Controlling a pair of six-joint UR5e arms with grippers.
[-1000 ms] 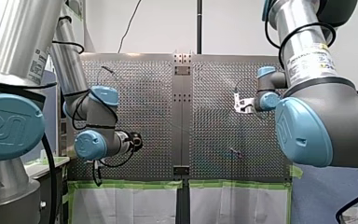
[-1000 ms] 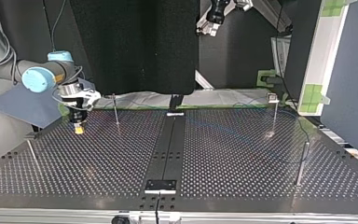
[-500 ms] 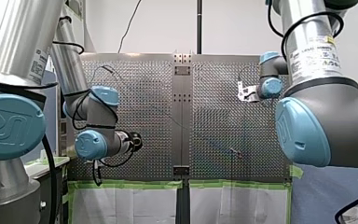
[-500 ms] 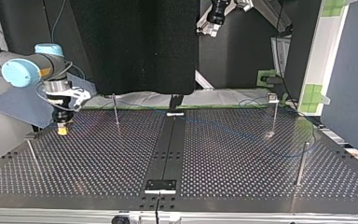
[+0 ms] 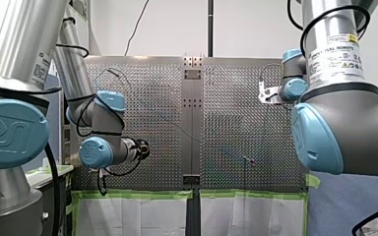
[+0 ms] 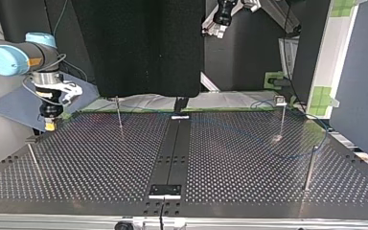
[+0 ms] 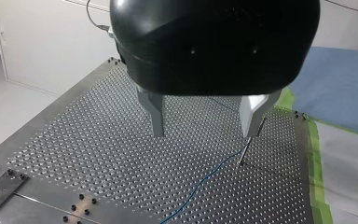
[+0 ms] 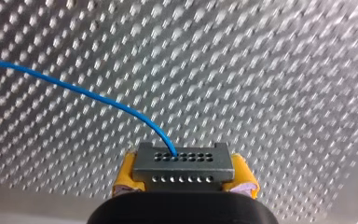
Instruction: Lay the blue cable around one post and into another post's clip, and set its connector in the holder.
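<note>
1. My right fingers [image 8: 127, 176]: yellow pads clamped on the grey connector [image 8: 182, 167], one pad at each end of it.
2. The blue cable [image 8: 74, 88] exits the connector's upper row of holes and arcs away over the perforated bench [image 8: 270, 70].
3. Top view: the right fingers sit at the upper left of the frame and point down. The yellow tip is near the bench's far left corner, and a thin post [image 6: 119, 115] stands to its right.
4. My left fingers [image 7: 154, 114]: bare metal, spread wide, nothing between them, held well above the bench.
5. Left wrist view: another post [image 7: 243, 151] stands just past one finger. The cable runs along the bench from its base.
6. Top view: the left fingers are at top centre, well apart from the right ones.
</note>
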